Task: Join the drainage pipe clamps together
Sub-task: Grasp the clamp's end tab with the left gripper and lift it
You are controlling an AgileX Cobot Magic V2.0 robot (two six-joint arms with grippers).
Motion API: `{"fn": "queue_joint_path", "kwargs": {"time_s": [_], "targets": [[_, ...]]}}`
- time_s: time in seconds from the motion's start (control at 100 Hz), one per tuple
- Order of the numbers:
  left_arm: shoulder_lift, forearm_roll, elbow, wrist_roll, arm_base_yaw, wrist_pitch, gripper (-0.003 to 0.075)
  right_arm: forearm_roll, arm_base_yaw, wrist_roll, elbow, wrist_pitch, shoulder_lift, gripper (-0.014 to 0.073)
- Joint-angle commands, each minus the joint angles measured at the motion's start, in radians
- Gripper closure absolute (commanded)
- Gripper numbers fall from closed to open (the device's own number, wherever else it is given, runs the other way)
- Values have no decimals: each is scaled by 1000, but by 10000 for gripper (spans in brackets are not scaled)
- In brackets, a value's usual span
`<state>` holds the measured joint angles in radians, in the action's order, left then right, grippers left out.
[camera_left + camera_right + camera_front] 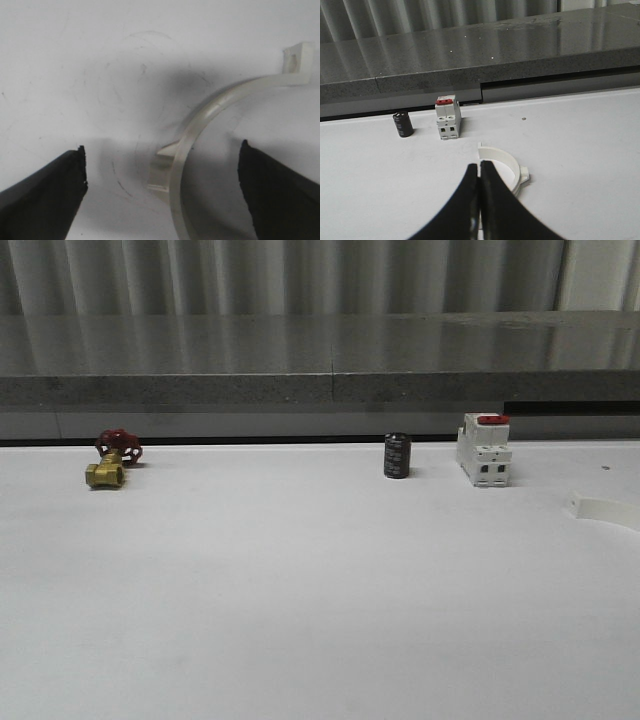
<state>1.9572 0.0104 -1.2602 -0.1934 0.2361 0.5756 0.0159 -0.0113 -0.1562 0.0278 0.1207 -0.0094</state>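
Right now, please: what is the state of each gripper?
Left gripper: open, holding nothing; a clamp lies on the table between its fingers.
Right gripper: shut, holding nothing that can be seen; another clamp lies just beyond its tips.

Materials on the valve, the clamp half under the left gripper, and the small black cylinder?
Valve: brass-looking yellow metal body with some sheen, red handwheel, probably painted metal or plastic. Clamp half: off-white, slightly translucent moulded plastic, smooth, with a moulded end tab. Black cylinder: dark glossy sleeve with faint markings; what lies under it cannot be told.
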Motion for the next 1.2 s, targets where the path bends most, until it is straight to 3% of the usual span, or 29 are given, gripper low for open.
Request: {"fn": "queue_joint_path", "kwargs": {"time_s": [0.0, 0.42, 0.51, 0.73, 0.82, 0.92, 1.19], "targets": [[-36, 8, -30, -4, 4, -31, 122, -5, 6, 9, -16, -84, -22, 662], [1, 12, -30, -4, 4, -30, 131, -5, 6, 9, -16, -84, -22, 662], [1, 12, -30, -4, 4, -30, 202, -5, 6, 9, -16, -84, -22, 662], [-9, 12, -30, -4, 4, -4, 563, -5, 6, 9, -16, -84, -22, 662], [-19, 12, -30, -4, 4, 14, 656, -5, 6, 9, -16, -84, -22, 662], [-44, 12, -30, -4, 4, 35, 689, -5, 6, 9, -16, -84, -22, 662], [-169, 74, -30, 0, -46, 139, 689, -5, 6, 9, -16, -84, -22, 662]]}}
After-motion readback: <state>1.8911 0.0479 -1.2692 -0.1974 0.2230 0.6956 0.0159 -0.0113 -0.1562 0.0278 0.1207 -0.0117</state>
